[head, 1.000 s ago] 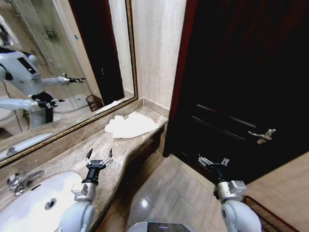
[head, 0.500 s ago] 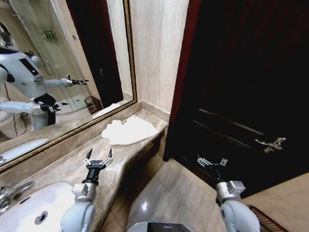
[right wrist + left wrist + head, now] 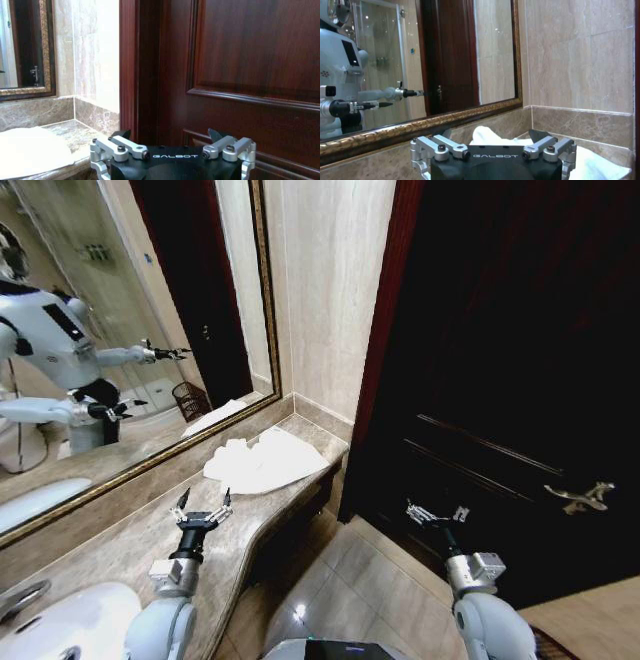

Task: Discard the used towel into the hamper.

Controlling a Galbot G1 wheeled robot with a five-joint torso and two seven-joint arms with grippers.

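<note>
The used towel (image 3: 265, 462) is a crumpled white cloth lying at the far end of the marble counter (image 3: 130, 535), by the wall corner. My left gripper (image 3: 203, 502) hovers open over the counter, short of the towel, with nothing between its fingers. The left wrist view has the towel (image 3: 592, 165) just beyond the left gripper (image 3: 490, 132). My right gripper (image 3: 438, 511) hangs open and empty over the floor, in front of the dark door. In the right wrist view the towel (image 3: 30, 150) lies off to the side of the right gripper (image 3: 168, 132). The hamper (image 3: 186, 400) appears as a dark wire basket reflected in the mirror.
A gold-framed mirror (image 3: 120, 330) runs along the wall behind the counter and reflects my body and arms. A white sink (image 3: 60, 630) sits at the counter's near end. The dark wooden door (image 3: 510, 380) with a metal handle (image 3: 585, 497) stands on the right. Tiled floor (image 3: 350, 590) lies between.
The whole head view has shifted: the sink has slid toward the lower left edge and the door handle to the right. Both arms hold the same pose, grippers open.
</note>
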